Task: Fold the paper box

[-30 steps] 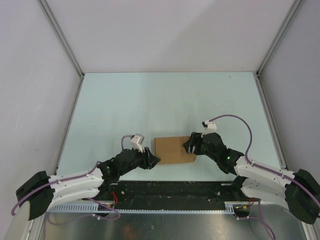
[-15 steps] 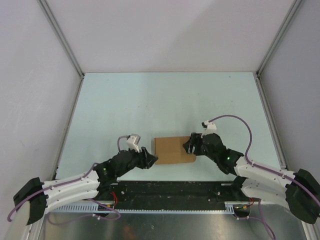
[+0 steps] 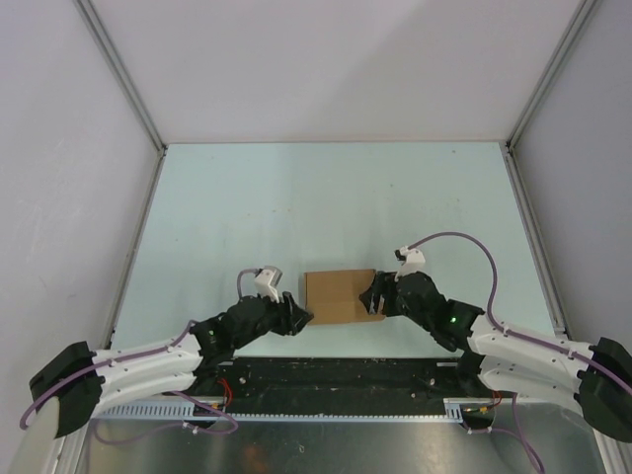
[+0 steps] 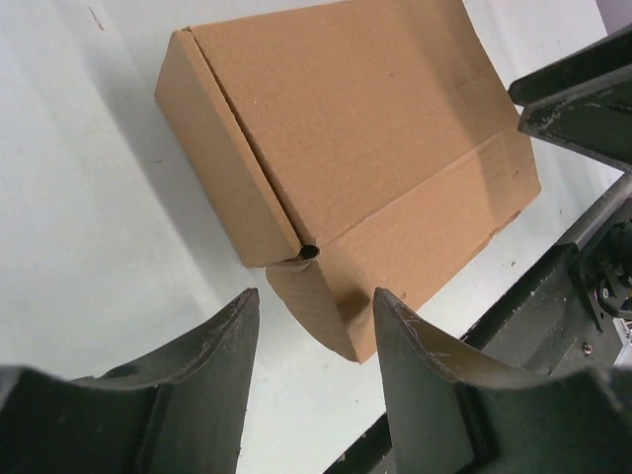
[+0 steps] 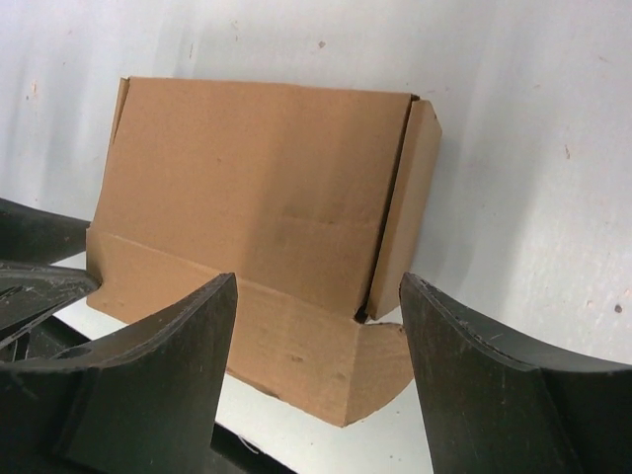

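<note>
Now the left pincer (image 3: 298, 314) and right pincer (image 3: 369, 294) stand open, empty, beside the paper box (image 3: 339, 294); uneven pushing may skid it away.

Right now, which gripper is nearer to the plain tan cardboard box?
Right, narrowly. The right gripper overlaps the right end of the tan cardboard box, open fingers straddling its near flap. The left gripper sits just off its left near corner.
</note>
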